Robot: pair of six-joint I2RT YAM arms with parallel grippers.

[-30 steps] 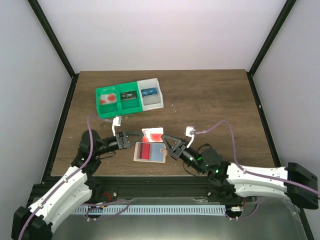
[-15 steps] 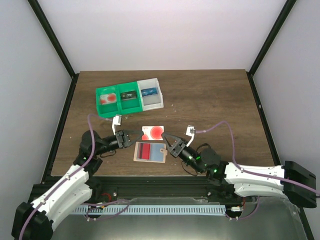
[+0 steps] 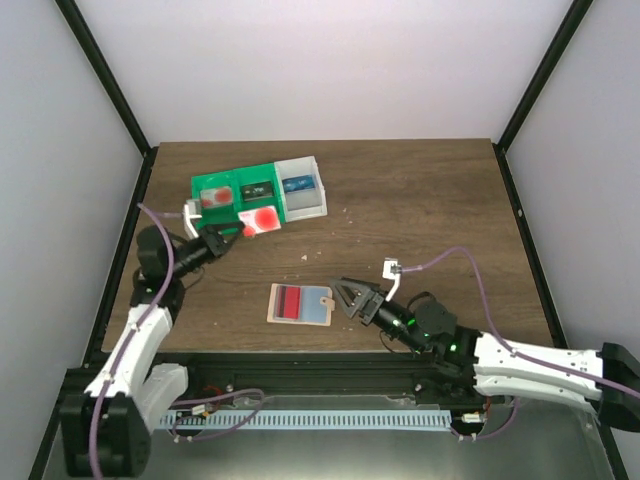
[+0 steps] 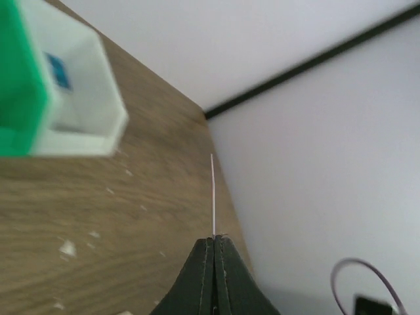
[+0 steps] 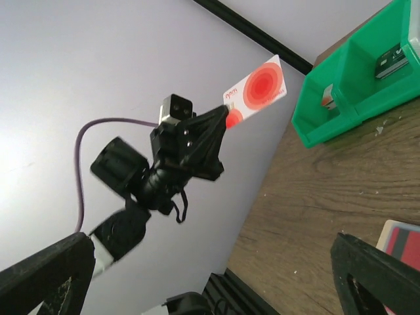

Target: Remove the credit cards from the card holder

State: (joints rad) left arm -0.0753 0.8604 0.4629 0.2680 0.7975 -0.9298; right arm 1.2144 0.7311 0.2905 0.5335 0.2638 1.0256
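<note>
Fingers (image 4: 201, 275) of the left gripper (image 3: 233, 233) are pressed together on a red-and-white card (image 3: 258, 220), pinching it by one short end. From above, the card shows its printed face and hangs over the near edge of the green tray (image 3: 232, 222), clear of the table (image 3: 420, 200). In the left wrist view the card (image 4: 212, 193) is seen edge-on, a thin line rising from the closed tips. The right wrist view shows the same card (image 5: 259, 88) held up in the air beside the green tray (image 5: 328, 121).

The holder (image 3: 300, 304) lies flat on the table near its front edge, well apart from the trays. A red card (image 3: 290, 301) sits in its left pocket.

The right gripper (image 3: 338, 297) is in the air, well above the table, jaws spread wide with nothing between them. No fingertip touches the holder.

The white tray (image 3: 302, 205) adjoins the green tray's right end. A blue item lies in it, and a reddish and a dark item lie in the green compartments.
</note>
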